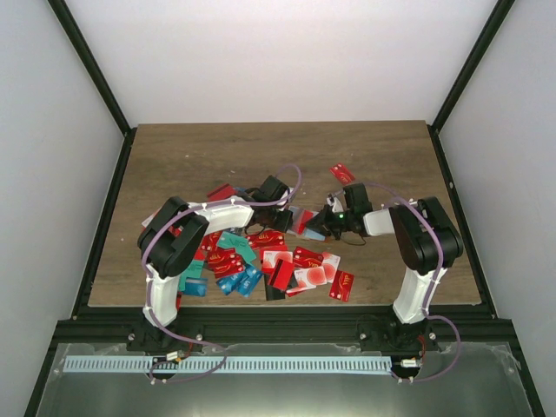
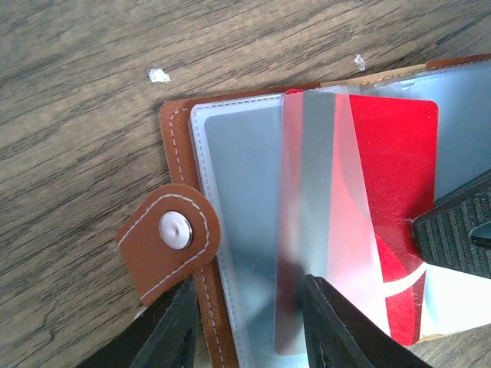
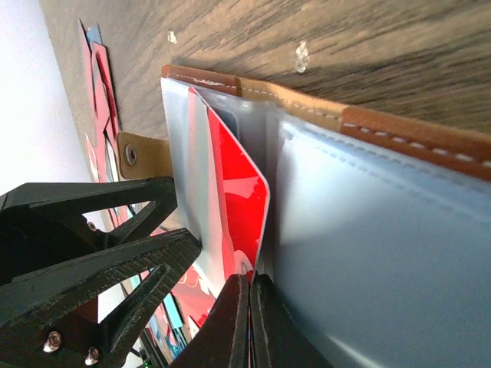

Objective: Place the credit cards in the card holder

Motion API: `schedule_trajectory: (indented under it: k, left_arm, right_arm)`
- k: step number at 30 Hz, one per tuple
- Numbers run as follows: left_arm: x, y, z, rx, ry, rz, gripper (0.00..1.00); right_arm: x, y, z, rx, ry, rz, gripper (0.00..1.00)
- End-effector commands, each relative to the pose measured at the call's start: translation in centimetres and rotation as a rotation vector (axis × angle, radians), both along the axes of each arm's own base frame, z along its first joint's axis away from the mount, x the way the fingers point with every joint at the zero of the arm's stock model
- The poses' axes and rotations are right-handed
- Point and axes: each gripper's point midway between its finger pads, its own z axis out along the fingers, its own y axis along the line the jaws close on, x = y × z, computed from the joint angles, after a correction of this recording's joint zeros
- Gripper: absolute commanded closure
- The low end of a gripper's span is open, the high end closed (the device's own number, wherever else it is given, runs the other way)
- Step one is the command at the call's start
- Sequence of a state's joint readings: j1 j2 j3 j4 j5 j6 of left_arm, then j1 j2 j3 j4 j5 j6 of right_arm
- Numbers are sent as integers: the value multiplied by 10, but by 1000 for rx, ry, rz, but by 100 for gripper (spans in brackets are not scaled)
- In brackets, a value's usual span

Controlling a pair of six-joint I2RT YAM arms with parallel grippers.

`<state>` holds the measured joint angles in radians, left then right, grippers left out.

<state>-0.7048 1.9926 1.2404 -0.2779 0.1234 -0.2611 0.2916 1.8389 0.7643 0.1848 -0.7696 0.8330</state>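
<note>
The brown card holder (image 2: 178, 123) lies open on the table, its pale blue clear sleeves facing up. My left gripper (image 2: 245, 307) is open. One finger sits by the snap tab (image 2: 175, 230) and the other rests on a sleeve. My right gripper (image 3: 249, 287) is shut on the edge of a red credit card (image 3: 238, 192). The card stands partly inside a sleeve of the holder (image 3: 307, 103) and also shows in the left wrist view (image 2: 391, 169). In the top view both grippers, left (image 1: 294, 215) and right (image 1: 323, 221), meet at the holder (image 1: 311, 231).
A pile of red, teal and blue cards (image 1: 261, 261) lies in front of the holder, near the left arm. One red card (image 1: 341, 172) lies alone behind the right gripper. Another red card (image 1: 341, 285) lies near the table's front edge.
</note>
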Motion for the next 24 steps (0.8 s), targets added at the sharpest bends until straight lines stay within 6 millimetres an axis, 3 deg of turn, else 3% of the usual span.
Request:
schedule_trajectory:
  k: [1, 6, 11, 14, 24]
  left_arm:
    - [-36, 19, -45, 81, 160, -12, 60]
    - [-39, 13, -41, 38, 172, -25, 60]
    - [-43, 9, -39, 8, 185, -34, 61]
    - [-43, 9, -40, 8, 187, -35, 61]
    - [-44, 8, -39, 2, 188, -41, 61]
  right_arm:
    - [0, 0, -9, -6, 4, -26, 99]
    - [0, 2, -6, 27, -6, -26, 99]
    - [1, 3, -8, 31, -2, -28, 89]
    - [2, 2, -10, 25, 1, -41, 88]
    - [2, -2, -16, 9, 1, -69, 99]
